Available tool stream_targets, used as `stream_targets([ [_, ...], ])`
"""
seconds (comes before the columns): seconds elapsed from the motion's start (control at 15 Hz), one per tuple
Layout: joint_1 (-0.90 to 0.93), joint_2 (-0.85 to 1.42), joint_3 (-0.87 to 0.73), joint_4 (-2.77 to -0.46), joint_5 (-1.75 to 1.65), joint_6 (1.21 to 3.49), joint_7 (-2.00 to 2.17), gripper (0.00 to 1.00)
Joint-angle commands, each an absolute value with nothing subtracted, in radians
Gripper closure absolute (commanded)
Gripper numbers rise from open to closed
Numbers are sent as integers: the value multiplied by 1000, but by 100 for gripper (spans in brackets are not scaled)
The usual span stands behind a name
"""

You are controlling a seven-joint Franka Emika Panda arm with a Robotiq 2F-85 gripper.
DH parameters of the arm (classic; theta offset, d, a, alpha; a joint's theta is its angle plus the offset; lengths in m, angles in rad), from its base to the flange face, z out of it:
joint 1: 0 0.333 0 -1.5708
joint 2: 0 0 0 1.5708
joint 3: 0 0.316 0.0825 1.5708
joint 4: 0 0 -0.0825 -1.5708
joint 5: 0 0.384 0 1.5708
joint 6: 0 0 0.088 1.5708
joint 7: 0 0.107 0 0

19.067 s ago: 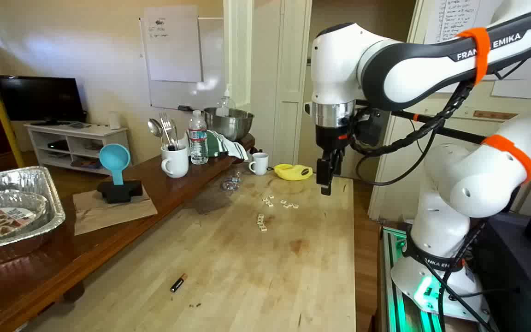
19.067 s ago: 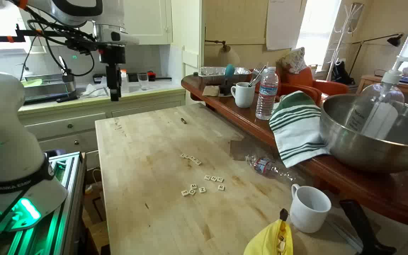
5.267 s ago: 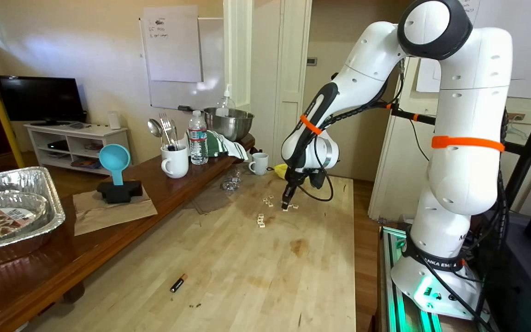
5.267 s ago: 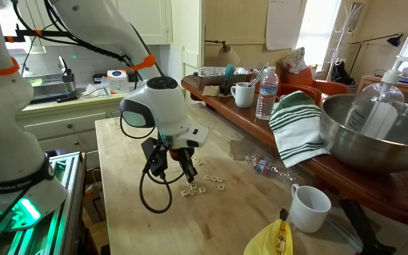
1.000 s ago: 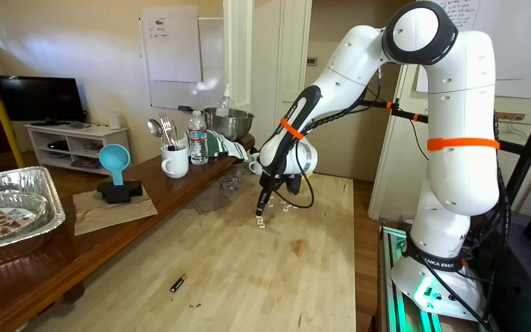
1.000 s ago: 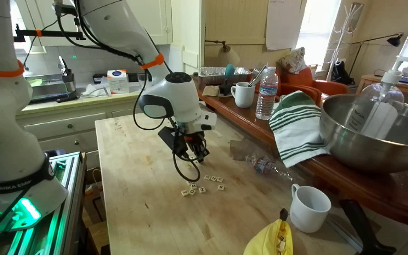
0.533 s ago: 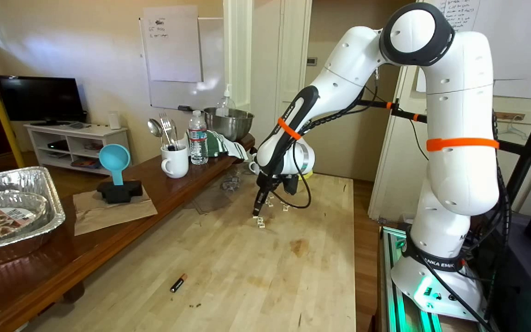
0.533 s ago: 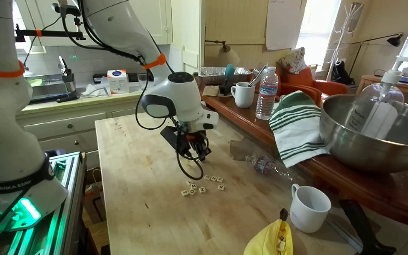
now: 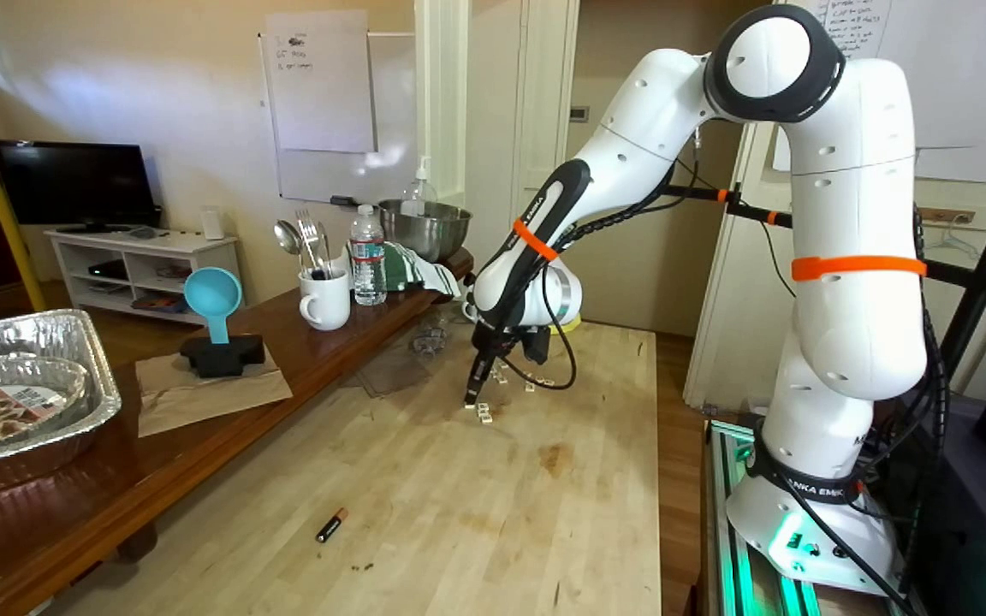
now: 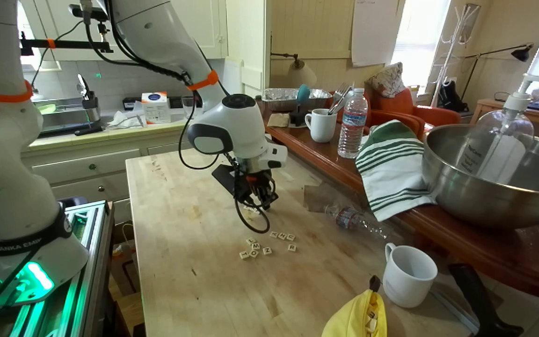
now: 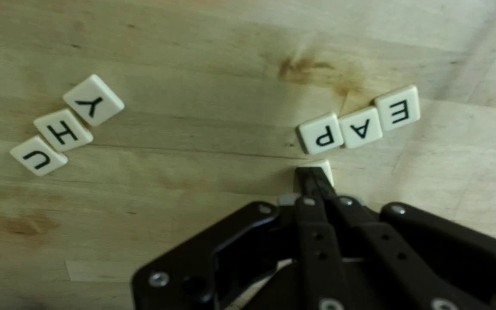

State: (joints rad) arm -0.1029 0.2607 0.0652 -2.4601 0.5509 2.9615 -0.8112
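Bench [image 9: 433,505], pale wood; lower centre in an exterior view. Franka Panda arm [image 9: 857,197], white, orange-banded; right of the frame, arching over the bench. Stainless-steel bowl [image 10: 489,208]; right edge in an exterior view. Claw [image 11: 314,177], black; lower centre of the wrist view, jaws pressed together, tips over a half-hidden letter tile [image 11: 324,165]; contact I cannot make out. Copper-topped battery [image 9: 332,525]; lower left in an exterior view. P tile [image 11: 321,133], A tile [image 11: 361,128], E tile [image 11: 397,107]; touching row, right of centre in the wrist view, just above the half-hidden one. U tile [image 11: 38,156], H tile [image 11: 63,129], Y tile [image 11: 94,100]; slanting row, left side.
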Motion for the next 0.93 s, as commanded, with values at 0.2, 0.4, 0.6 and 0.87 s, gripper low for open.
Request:
stream_targets([
  [0.2, -99, 292, 94, -2461, 560, 2964, -818, 100],
  [0.4, -89, 287, 93, -2472, 549, 2957, -808, 100],
  [0.6, -80, 280, 94, -2485, 542, 2952, -807, 100],
  [0.87, -66, 254, 95, -2515, 538, 2938, -796, 100],
])
